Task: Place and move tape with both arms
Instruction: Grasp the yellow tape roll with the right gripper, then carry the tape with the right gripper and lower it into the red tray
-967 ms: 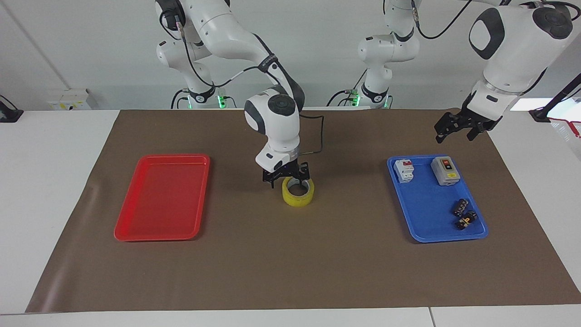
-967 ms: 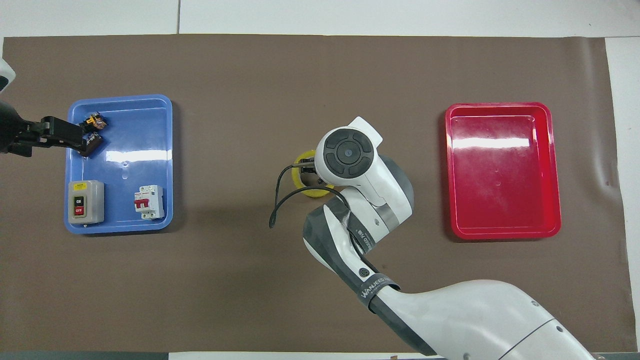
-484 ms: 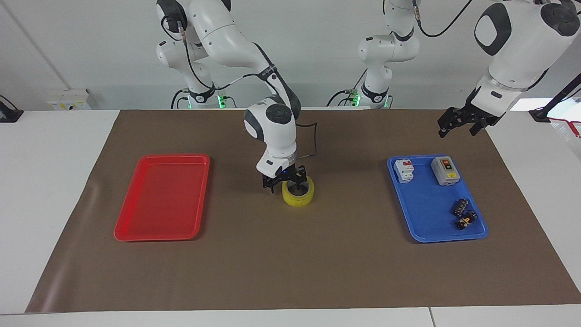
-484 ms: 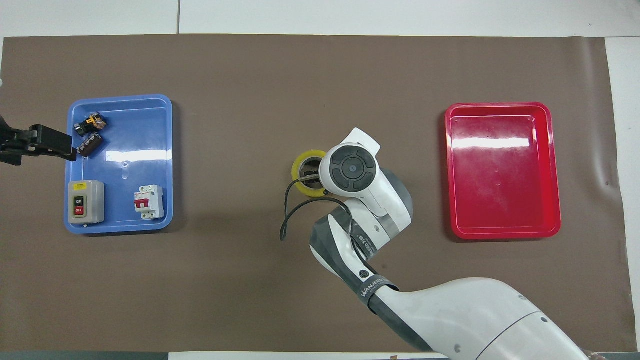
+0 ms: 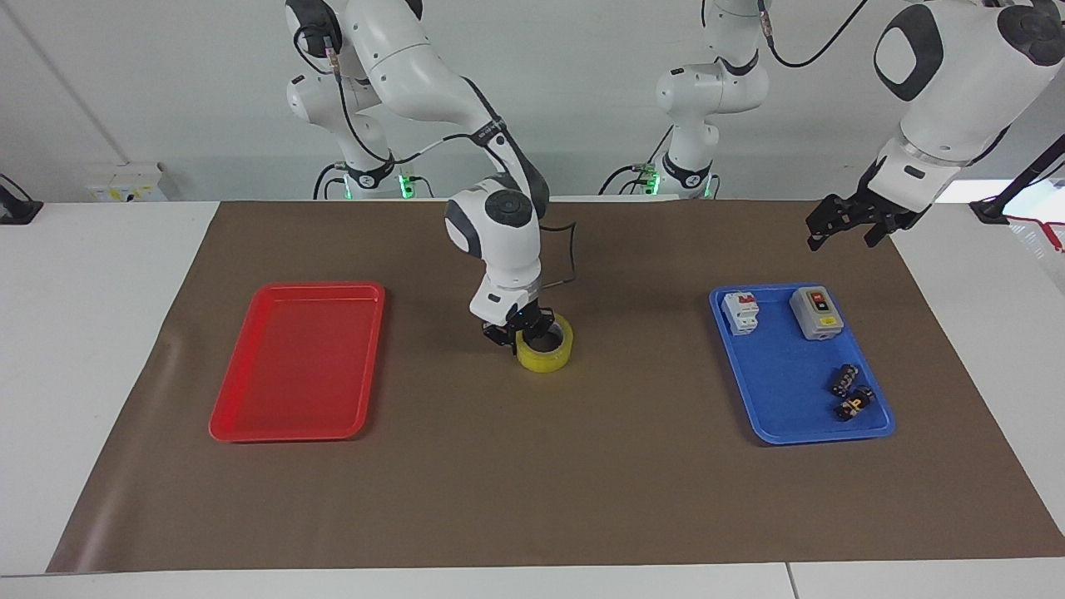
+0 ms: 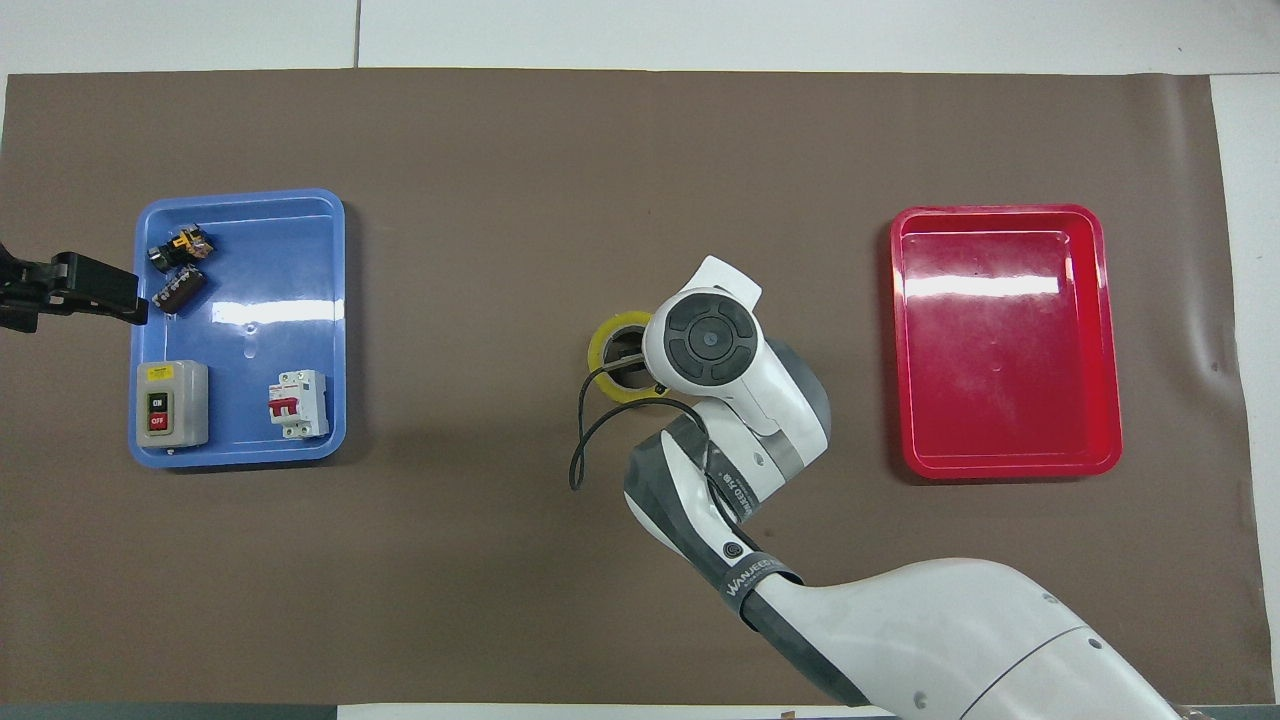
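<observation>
The right claw (image 5: 520,326) is clamped on the tape (image 5: 546,348), which sits on the worktop (image 5: 532,466). The left claw (image 5: 849,223) waits with its fingers apart above the worktop.

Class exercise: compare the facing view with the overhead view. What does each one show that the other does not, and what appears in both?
Facing view only: the arms' bases, and the right gripper down at the tape.

Overhead view only: the tape's ring half hidden under the right arm's wrist, gripper concealed.

Both: red tray, blue tray, brown mat, left gripper raised near the blue tray.
</observation>
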`<state>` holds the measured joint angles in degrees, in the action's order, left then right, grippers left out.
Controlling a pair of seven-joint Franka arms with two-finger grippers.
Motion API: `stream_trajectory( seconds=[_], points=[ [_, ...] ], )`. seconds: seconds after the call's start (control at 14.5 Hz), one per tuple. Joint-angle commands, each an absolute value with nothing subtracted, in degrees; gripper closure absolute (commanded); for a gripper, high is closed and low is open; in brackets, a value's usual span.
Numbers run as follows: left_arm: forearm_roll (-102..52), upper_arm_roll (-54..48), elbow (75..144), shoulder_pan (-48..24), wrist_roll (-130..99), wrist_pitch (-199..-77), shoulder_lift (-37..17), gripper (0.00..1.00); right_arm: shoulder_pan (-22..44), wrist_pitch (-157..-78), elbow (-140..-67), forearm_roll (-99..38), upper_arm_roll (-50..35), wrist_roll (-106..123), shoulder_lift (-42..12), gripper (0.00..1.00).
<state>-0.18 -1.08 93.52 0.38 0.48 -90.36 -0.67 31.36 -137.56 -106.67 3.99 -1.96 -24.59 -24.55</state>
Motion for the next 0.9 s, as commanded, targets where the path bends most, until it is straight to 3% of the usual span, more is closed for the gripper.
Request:
stream_trajectory(
  seconds=[0.0,0.28,0.55,0.83],
  points=[
    [-1.7,-1.0,95.2,0.7,1.7,-90.3,0.8,0.0,30.4,-133.2,-105.1,4.9,-2.0,-22.1,-23.3,1.0],
    [-1.7,-1.1,95.2,0.5,1.8,-90.2,0.9,0.0,23.9,-118.8,-95.2,4.6,-2.0,-20.5,-20.4,1.0],
    [-1.7,-1.1,95.2,0.4,1.8,-90.3,1.2,0.0,14.6,-112.0,-97.5,4.5,-1.9,-8.3,-13.0,1.0],
    [-1.7,-1.1,95.2,0.1,1.4,-90.5,1.1,0.0,6.0,-113.3,-105.0,4.9,-1.8,3.1,-9.8,1.0]
  ],
)
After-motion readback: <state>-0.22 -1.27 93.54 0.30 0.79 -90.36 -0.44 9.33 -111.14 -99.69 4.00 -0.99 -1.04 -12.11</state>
